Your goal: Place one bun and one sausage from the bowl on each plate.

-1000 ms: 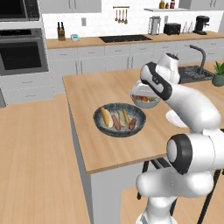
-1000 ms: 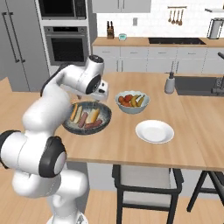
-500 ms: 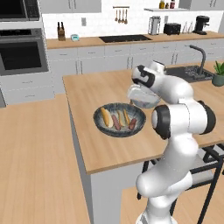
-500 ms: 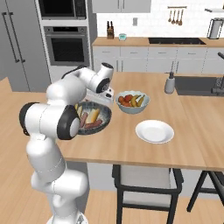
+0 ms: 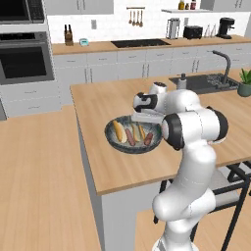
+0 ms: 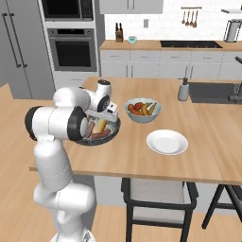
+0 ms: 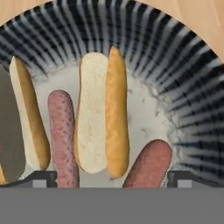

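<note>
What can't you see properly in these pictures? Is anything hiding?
- The bowl, right base view: the white arm covers most of it and the food inside.
- The claw, hand view: the part behind the tips is cut off by the bottom edge.
- The left bun, hand view: partly behind a dark blurry shape.
- The right sausage, hand view: its lower end is cut off.
- The fruit, right base view: too small to name each piece.

No readable text, labels, brands or numbers on anything in view.

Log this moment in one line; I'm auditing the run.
phase: reach | gripper: open, above bowl | buns, sausages: in bowl | white plate: bare
</note>
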